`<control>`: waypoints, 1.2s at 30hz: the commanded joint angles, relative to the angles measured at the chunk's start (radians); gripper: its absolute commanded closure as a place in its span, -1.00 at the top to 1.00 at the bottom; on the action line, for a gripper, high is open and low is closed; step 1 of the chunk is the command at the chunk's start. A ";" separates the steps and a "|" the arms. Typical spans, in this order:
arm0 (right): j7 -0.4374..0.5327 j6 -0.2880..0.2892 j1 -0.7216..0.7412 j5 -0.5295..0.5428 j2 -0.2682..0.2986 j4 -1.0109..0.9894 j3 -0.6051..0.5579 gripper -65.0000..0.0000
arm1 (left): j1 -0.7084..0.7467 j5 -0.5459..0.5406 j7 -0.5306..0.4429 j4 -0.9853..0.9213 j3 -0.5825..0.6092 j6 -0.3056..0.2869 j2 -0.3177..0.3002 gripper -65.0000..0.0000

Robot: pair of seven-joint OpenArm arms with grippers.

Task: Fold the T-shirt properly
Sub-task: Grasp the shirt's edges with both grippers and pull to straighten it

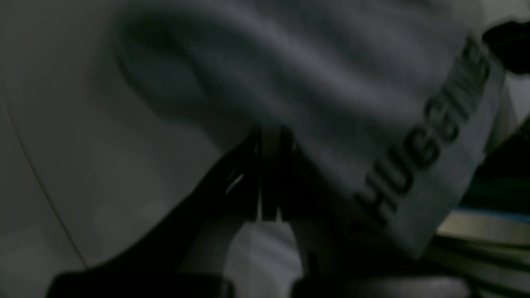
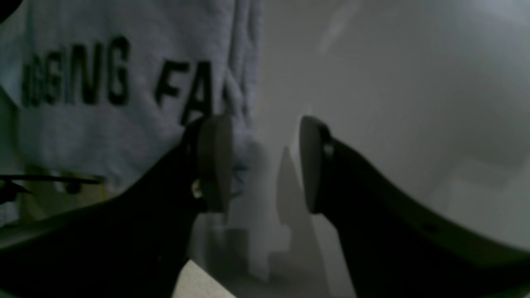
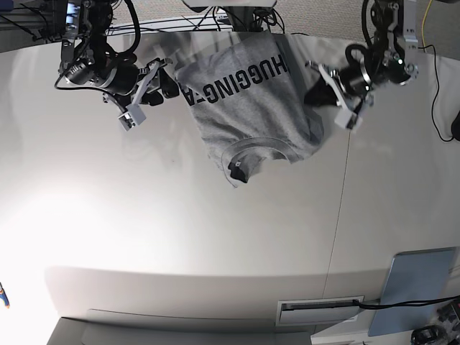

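The grey T-shirt (image 3: pixel 248 108) lies at the far middle of the table (image 3: pixel 180 237), letter side up, collar (image 3: pixel 259 152) toward the near side. Its black letters "HUGGING" (image 1: pixel 426 136) also show in the left wrist view, and the shirt's edge (image 2: pixel 124 124) fills the right wrist view's left. My left gripper (image 1: pixel 269 165) (image 3: pixel 320 97) is at the shirt's right edge, fingers pressed together and empty, in the air above the fabric edge. My right gripper (image 2: pixel 263 165) (image 3: pixel 167 83) stands open beside the shirt's left edge; its left finger (image 2: pixel 215 161) overlaps the cloth, the gap shows mostly bare table.
A flat light-blue panel (image 3: pixel 420 287) lies at the near right corner. A thin seam (image 3: pixel 338 215) runs across the table on the right. Cables and arm bases (image 3: pixel 237 14) crowd the far edge. A small black tag (image 3: pixel 237 171) sits by the collar.
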 commanded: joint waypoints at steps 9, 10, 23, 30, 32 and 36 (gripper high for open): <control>0.026 0.006 0.005 0.014 0.006 0.018 -0.067 -0.20 | 0.074 0.050 -0.148 -0.013 -0.002 0.080 0.023 -1.00; 0.027 0.006 0.005 0.010 0.006 0.018 -0.091 -0.20 | 0.066 0.050 -0.147 -0.020 -0.002 0.080 0.029 -1.00; 0.146 -0.113 0.005 -0.180 0.006 0.018 -0.330 -0.20 | -0.101 0.061 -0.148 -0.154 -0.002 0.060 0.078 -1.00; 0.173 -0.161 0.005 -0.196 0.006 0.018 -0.357 -0.20 | -0.204 0.057 -0.147 -0.254 -0.002 0.006 0.102 -1.00; 0.176 -0.174 0.005 -0.199 0.005 0.018 -0.357 -0.20 | -0.231 0.058 -0.146 -0.282 -0.002 -0.021 0.126 -1.00; 0.179 -0.200 0.005 -0.234 0.005 0.018 -0.357 -0.20 | -0.277 0.086 -0.144 -0.326 -0.002 -0.044 0.181 -1.00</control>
